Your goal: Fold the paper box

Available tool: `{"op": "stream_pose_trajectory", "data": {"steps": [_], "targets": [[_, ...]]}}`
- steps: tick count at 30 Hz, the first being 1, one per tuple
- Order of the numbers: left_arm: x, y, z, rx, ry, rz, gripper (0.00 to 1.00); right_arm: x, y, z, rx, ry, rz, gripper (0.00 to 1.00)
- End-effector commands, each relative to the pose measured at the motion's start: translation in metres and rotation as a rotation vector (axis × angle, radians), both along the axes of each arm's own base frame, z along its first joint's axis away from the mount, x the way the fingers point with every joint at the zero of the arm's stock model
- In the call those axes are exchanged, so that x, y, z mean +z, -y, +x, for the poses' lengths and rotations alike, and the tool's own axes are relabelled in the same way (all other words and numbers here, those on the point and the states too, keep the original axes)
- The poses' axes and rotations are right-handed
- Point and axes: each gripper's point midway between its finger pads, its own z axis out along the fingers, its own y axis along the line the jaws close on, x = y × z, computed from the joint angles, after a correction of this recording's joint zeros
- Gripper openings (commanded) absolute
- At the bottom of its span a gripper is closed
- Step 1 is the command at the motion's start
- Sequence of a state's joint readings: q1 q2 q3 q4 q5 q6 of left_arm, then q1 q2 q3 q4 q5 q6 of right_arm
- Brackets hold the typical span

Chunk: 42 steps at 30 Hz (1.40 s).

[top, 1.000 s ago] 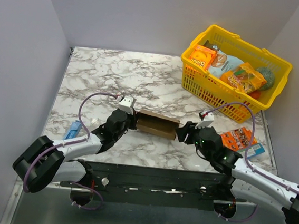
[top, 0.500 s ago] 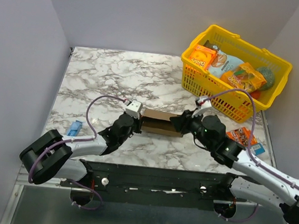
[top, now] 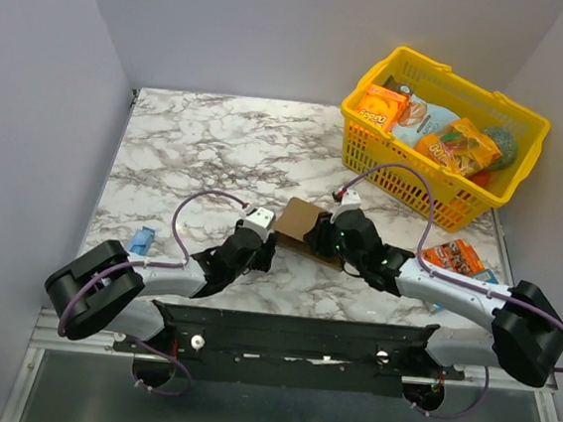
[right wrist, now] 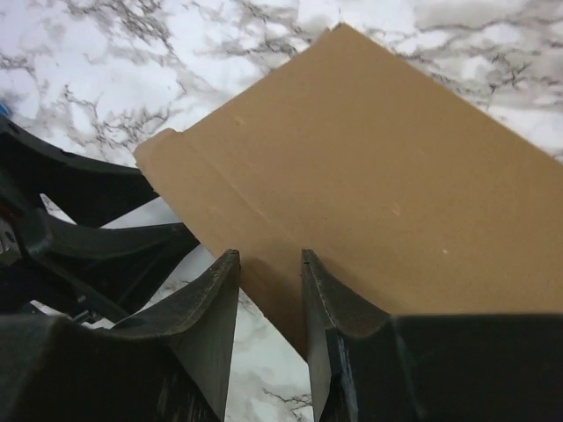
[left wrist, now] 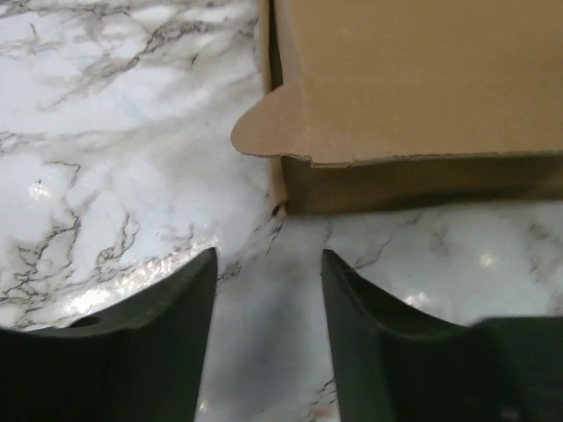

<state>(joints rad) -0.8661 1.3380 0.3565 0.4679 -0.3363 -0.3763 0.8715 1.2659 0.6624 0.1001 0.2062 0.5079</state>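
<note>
The paper box (top: 298, 218) is plain brown cardboard lying at the table's near middle, its smooth top panel facing up. In the left wrist view the paper box (left wrist: 413, 79) fills the upper right, a rounded tab sticking out at its near corner. My left gripper (top: 268, 247) (left wrist: 268, 257) stands open just short of that corner, with only marble between its fingers. My right gripper (top: 318, 238) (right wrist: 268, 257) hovers over the box's (right wrist: 369, 176) right end. Its jaws stand narrowly apart over the panel's edge and pinch nothing. The left gripper's dark fingers (right wrist: 97, 237) show beyond the box.
A yellow basket (top: 405, 173) holding several snack packs stands at the back right. An orange packet (top: 449, 258) lies by the right arm on a blue item. A small blue object (top: 139, 244) lies near the left edge.
My left gripper let go of the box's left end and opened, backing off slightly. The right gripper slid left over the box while its jaws narrowed. The box's top panel now lies folded over but still partly open.
</note>
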Motion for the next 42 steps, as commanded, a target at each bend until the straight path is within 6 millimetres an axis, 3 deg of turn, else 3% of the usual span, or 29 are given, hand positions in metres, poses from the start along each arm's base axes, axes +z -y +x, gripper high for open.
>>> {"op": "stream_pose_trajectory", "data": {"steps": [1, 6, 11, 14, 15, 18, 23, 28, 30, 34, 42], "targets": [[-0.011, -0.003, -0.021, -0.056, -0.067, 0.048, 0.72, -0.031, 0.001, -0.004, -0.032, -0.072, -0.017, 0.41], [0.000, 0.002, -0.040, -0.120, -0.116, 0.011, 0.79, -0.059, 0.001, 0.001, -0.044, -0.119, -0.077, 0.41], [0.031, 0.004, -0.049, -0.125, -0.099, -0.114, 0.89, -0.078, 0.001, 0.000, -0.040, -0.151, -0.114, 0.40], [0.048, 0.003, -0.043, -0.097, -0.093, -0.168, 0.96, -0.084, 0.004, -0.001, -0.042, -0.157, -0.130, 0.40], [0.057, 0.002, -0.032, -0.075, -0.087, -0.191, 0.96, -0.083, 0.005, -0.001, -0.045, -0.156, -0.131, 0.40], [0.061, 0.007, -0.018, -0.078, -0.133, -0.232, 0.95, -0.085, 0.007, -0.001, -0.049, -0.150, -0.140, 0.41], [0.053, 0.010, 0.016, -0.058, -0.164, -0.253, 0.85, -0.092, 0.010, -0.003, -0.055, -0.163, -0.154, 0.41], [0.044, 0.023, 0.032, -0.110, -0.177, -0.271, 0.77, -0.085, 0.012, -0.003, -0.048, -0.143, -0.152, 0.46], [0.047, 0.027, 0.040, -0.125, -0.160, -0.280, 0.75, -0.081, 0.011, -0.003, -0.024, -0.126, -0.161, 0.51], [0.033, 0.028, 0.050, -0.130, -0.165, -0.237, 0.66, -0.069, 0.008, -0.003, 0.043, -0.078, -0.176, 0.61], [0.021, 0.026, 0.062, -0.137, -0.163, -0.178, 0.53, -0.019, 0.006, -0.005, 0.250, 0.102, -0.272, 0.72]]}}
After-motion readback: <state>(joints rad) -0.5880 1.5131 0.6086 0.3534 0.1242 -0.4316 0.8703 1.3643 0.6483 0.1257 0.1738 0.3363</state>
